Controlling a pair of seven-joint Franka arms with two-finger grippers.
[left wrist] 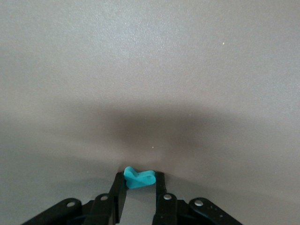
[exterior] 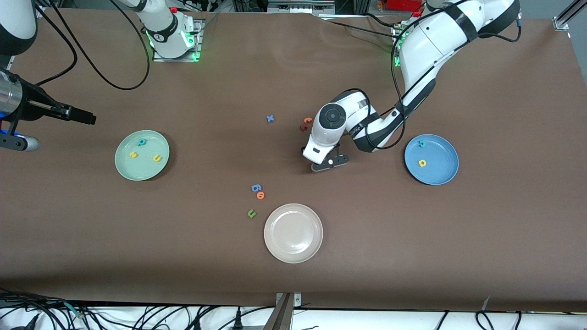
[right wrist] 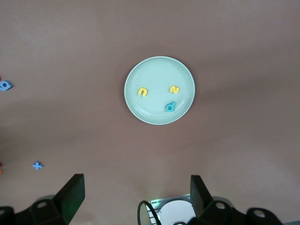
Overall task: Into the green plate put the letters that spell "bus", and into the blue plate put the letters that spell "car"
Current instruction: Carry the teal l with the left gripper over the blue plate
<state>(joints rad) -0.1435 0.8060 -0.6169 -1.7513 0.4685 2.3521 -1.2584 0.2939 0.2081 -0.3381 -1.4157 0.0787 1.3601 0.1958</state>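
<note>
**A:** What is the surface like?

**B:** A table [exterior: 481, 238] under plain brown paper, cables along its edges, both arm bases at the top of the front view.

**A:** Where are the plates?

**B:** I'll place everything from the white plate [exterior: 293, 233]. The green plate [exterior: 141, 155] sits farther from the camera, toward the right arm's end. It holds the teal d [exterior: 142, 142], yellow s [exterior: 133, 155] and yellow u [exterior: 157, 158]. The blue plate [exterior: 431, 159] sits farther too, toward the left arm's end, holding a teal c [exterior: 422, 144] and a yellow a [exterior: 422, 162].

**A:** And the r?

**B:** The teal r [left wrist: 138, 177] is pinched in the left gripper [left wrist: 139, 187], low at the table, farther from the camera than the white plate. Its long axis runs across the gap from finger to finger, lying flat.

**A:** The right gripper?

**B:** The right gripper [right wrist: 136, 194] waits high above the table, over the right arm's end, fingers spread wide and empty.

**A:** Loose letters, open room?

**B:** Just beside the white plate lie a dark green u [exterior: 251, 213], an orange letter [exterior: 261, 195] and a blue g [exterior: 256, 187]. Farther off lie a blue x [exterior: 270, 118], an orange t [exterior: 308, 120] and a dark red letter [exterior: 303, 128]. Bare paper lies between the left gripper and the blue plate.
</note>
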